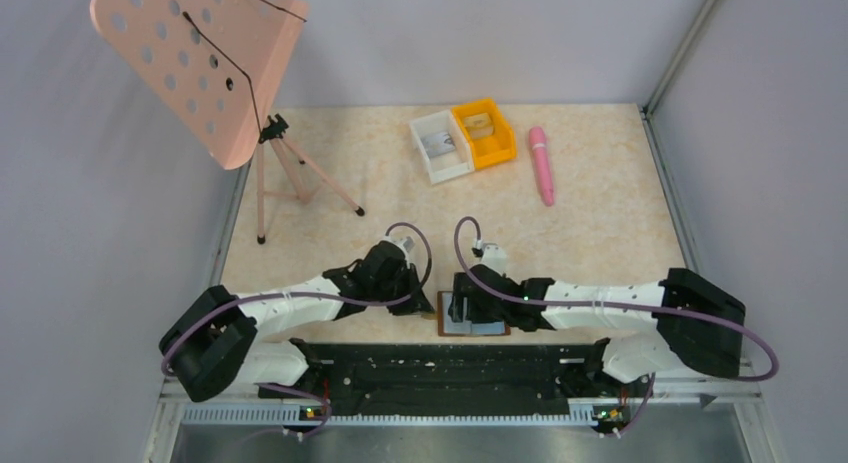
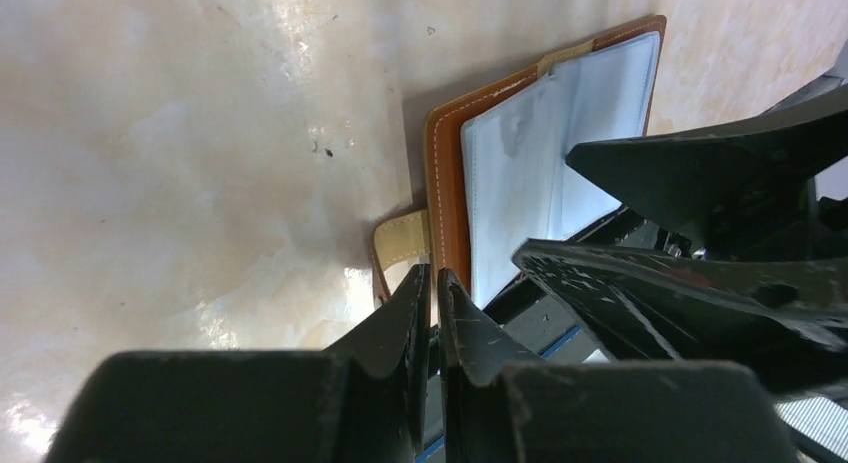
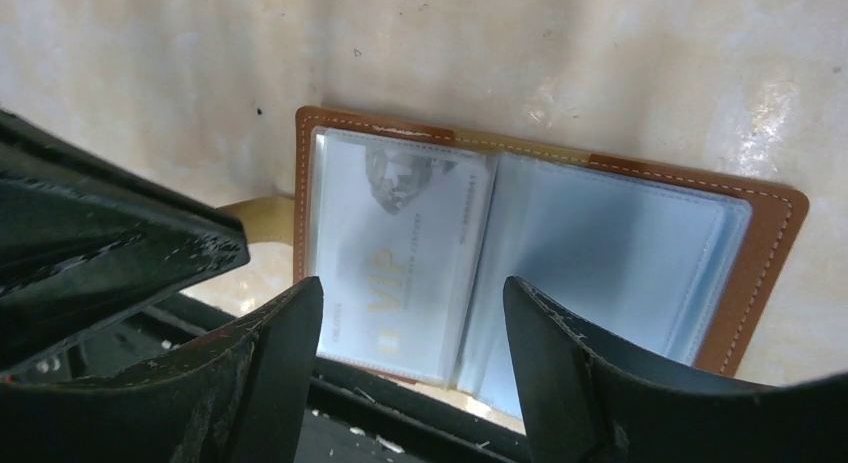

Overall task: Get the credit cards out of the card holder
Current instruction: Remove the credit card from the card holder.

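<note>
From above we see little of the card holder (image 1: 478,326): it lies open at the table's (image 1: 600,213) near edge, mostly covered by the right gripper (image 1: 466,308). Its fingers (image 3: 285,333) are spread wide over the left pocket, where a pale credit card (image 3: 400,223) reads "VIP"; the smaller print is blurred. The right pocket is hazy and we cannot tell its contents. The left gripper (image 2: 434,281) has its fingers almost pressed together at the brown edge by the clasp tab (image 2: 400,241); whether they nip it is unclear. Well behind stand a pink music stand (image 1: 200,63), a white bin (image 1: 440,148), an orange bin (image 1: 485,133) and a pink pen (image 1: 541,163).
</note>
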